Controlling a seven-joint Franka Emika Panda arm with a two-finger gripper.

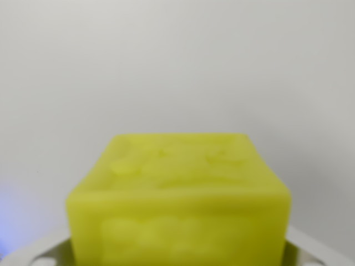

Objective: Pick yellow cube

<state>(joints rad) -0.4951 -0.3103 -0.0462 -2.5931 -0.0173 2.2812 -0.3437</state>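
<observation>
Bottom centre, blurred yellow cube (178,205), embossed faces

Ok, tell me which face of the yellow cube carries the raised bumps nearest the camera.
The front face of the yellow cube, low in the wrist view: its blurred bumps sit below the top face's. Only these two faces show.

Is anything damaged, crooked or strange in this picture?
Nothing stands out. The yellow cube sits square and level, filling the lower middle of the wrist view. Its faces show faint bumps, but the picture is too blurred to call them damage.
</observation>
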